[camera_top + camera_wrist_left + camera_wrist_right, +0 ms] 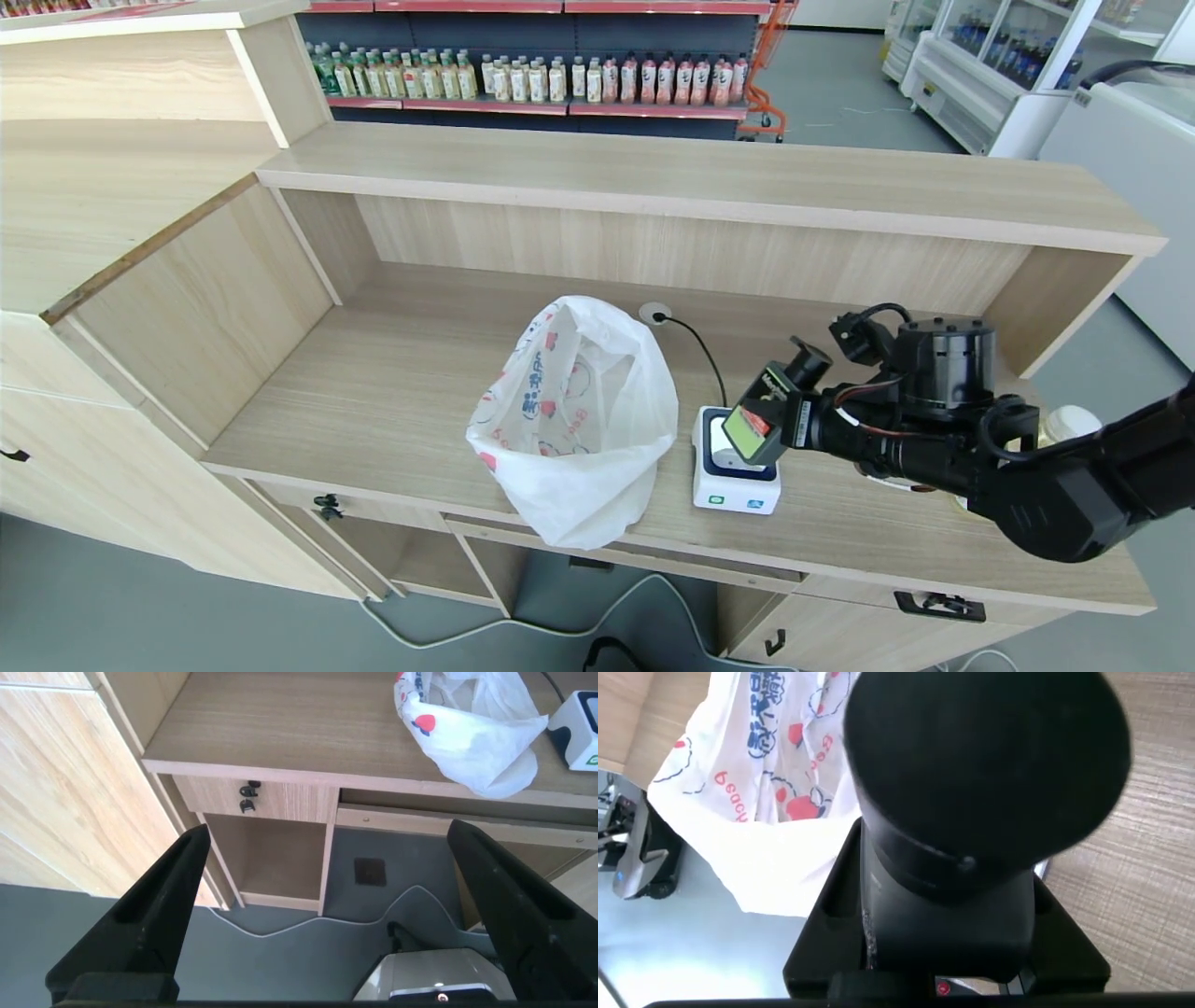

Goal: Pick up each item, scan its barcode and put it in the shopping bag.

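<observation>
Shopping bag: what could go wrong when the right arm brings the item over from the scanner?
1. The shopping bag sags over the front edge of the counter. Dropping the item near that side might tip it off.
2. The cable of the scanner lies loose on the counter close to the bag, so a low sweep could snag it.

Item point(749, 431) hangs over scanner point(738, 490), shopping bag point(574, 420) at its left.

text: some legible | shopping bag point(579, 485): blue-red print, "Peach" in red
</observation>
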Controlling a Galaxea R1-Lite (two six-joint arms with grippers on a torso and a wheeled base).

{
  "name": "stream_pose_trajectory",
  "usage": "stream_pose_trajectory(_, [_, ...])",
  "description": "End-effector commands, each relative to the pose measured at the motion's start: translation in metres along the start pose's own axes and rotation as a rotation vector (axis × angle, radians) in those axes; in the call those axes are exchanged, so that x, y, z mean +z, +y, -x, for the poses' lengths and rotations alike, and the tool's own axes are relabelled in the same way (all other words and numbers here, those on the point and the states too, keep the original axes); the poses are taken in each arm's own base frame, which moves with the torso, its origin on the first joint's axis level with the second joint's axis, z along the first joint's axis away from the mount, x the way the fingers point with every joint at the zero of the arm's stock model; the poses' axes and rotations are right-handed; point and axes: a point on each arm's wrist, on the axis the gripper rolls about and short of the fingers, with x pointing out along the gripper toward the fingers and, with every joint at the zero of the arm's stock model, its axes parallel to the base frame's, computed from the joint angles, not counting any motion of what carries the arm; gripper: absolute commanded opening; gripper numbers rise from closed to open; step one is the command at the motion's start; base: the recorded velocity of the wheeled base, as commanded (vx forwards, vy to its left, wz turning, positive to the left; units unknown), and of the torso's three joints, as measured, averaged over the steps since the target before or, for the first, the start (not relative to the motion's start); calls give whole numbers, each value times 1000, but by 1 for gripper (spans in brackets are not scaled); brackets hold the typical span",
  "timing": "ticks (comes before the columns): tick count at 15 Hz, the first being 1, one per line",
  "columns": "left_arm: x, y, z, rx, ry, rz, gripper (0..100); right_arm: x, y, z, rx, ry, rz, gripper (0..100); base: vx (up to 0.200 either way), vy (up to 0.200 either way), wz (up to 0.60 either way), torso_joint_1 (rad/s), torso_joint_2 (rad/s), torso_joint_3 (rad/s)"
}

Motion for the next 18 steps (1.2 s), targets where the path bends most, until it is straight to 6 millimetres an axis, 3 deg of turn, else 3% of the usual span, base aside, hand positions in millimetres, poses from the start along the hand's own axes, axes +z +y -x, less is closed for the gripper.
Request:
stream_pose_trajectory(1, [0,0,0,0,2,0,100,-1,-2,-10,1,5,-1,0,0,0,0,0,0,0])
stream_pose_trajectory(18, [0,0,0,0,2,-4,100,-13,2,-37,28,14,8,0,0,0,0,0,0,0])
